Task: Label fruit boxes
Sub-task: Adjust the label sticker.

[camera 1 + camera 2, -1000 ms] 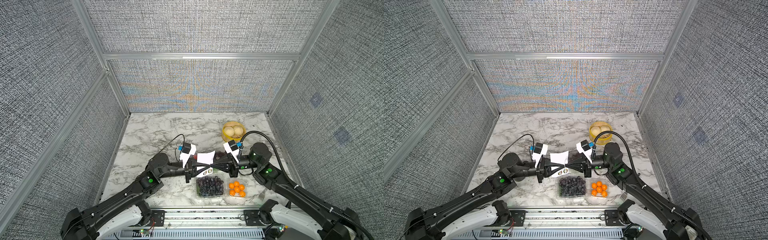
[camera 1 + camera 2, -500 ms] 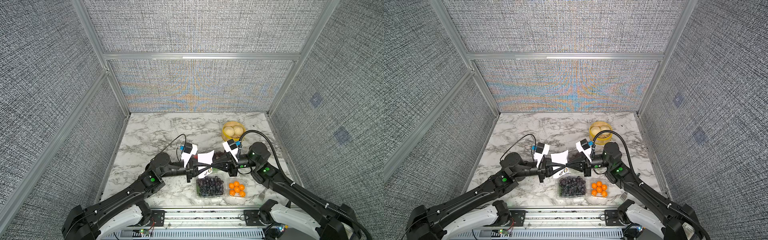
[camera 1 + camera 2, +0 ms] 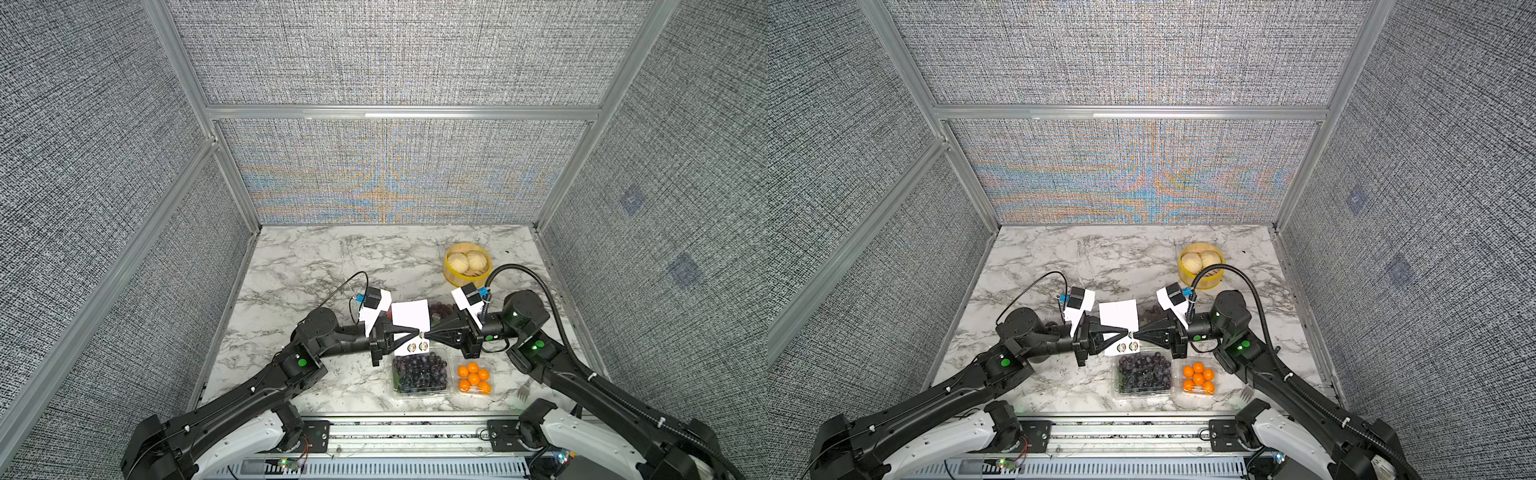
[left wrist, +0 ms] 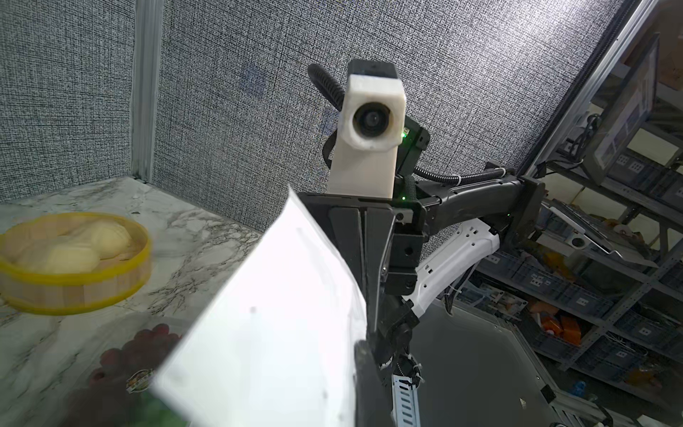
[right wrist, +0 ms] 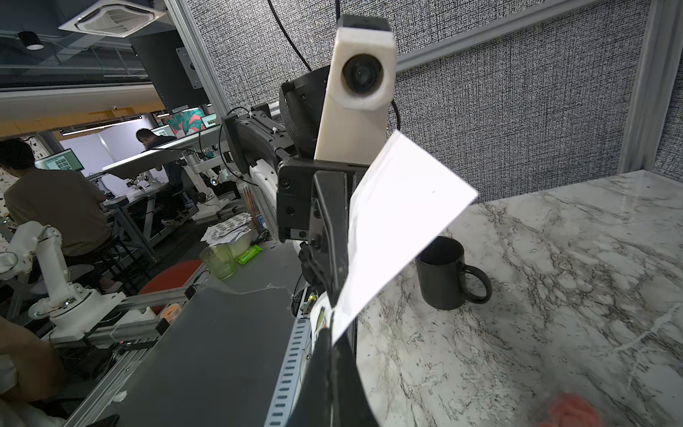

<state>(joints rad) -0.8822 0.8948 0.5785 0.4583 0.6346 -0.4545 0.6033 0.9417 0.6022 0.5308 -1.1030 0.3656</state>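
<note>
sticker sheet [image 3: 410,318] held up to peel
left gripper [image 3: 417,331] and right gripper [image 3: 424,332] both pinched it shut, tip to tip, likely to peel a sticker [image 3: 423,344]; fruit boxes [image 3: 420,374] sat just below, lower middle.

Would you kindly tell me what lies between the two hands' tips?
The white sticker sheet: the left hand and right hand pinch it from opposite sides, seen in both top views.

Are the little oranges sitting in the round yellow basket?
No, the yellow basket holds two pale buns; the oranges lie in a clear box beside the dark grapes.
</note>
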